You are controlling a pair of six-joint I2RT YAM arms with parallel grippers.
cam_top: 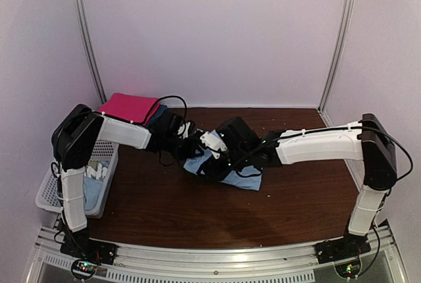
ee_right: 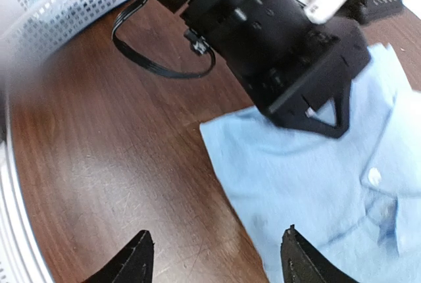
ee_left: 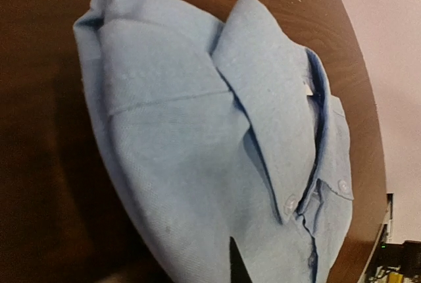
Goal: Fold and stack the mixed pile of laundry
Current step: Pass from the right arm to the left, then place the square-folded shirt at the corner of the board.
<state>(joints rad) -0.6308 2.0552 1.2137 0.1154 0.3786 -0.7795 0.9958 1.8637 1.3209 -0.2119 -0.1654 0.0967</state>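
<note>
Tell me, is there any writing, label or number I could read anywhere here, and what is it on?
No text can be read in any view.
White print on the cloth in the basket: too small and blurred to read.
Shirt: plain, only buttons; a small white scrap at the collar shows no legible text.

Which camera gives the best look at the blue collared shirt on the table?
Left wrist: the shirt fills the frame, collar and buttons clear. The top external view shows only a mostly covered patch; the right wrist shows one edge with a button.
</note>
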